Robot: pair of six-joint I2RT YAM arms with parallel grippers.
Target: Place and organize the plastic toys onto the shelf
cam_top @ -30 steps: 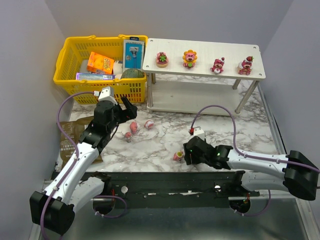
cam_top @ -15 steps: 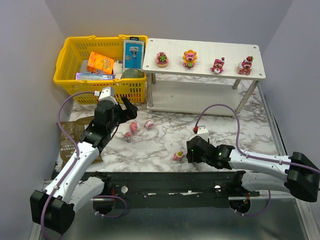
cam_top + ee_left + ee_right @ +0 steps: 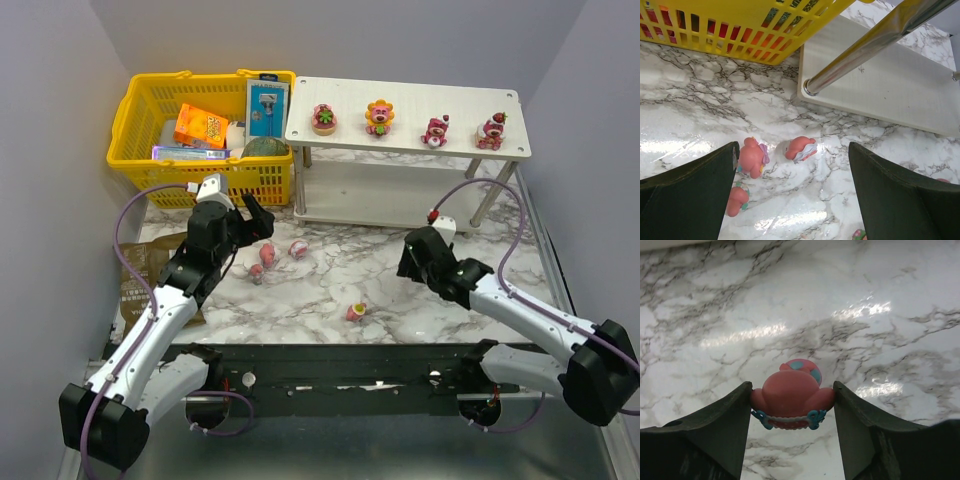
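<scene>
The white two-tier shelf [image 3: 405,108] stands at the back with several toys in a row on its top tier: a pink one [image 3: 324,119], a yellow-petalled one [image 3: 379,117] and two red bears [image 3: 435,132], [image 3: 490,132]. My right gripper [image 3: 410,262] is shut on a pink toy with blue bows [image 3: 791,392], held above the marble in front of the shelf. My left gripper [image 3: 258,218] is open and empty above three pink toys [image 3: 752,157], [image 3: 801,148], [image 3: 736,200] lying on the table. Another toy [image 3: 355,312] lies near the front edge.
A yellow mesh basket [image 3: 140,110] with boxed goods stands left of the shelf, touching its end. A brown packet [image 3: 135,275] lies by the left wall. The shelf's silver leg [image 3: 875,42] and lower tier [image 3: 880,75] are just beyond my left gripper.
My right arm has lifted from beside the front-edge toy and swung right and back toward the shelf, carrying a pink toy. The left arm has not moved.
</scene>
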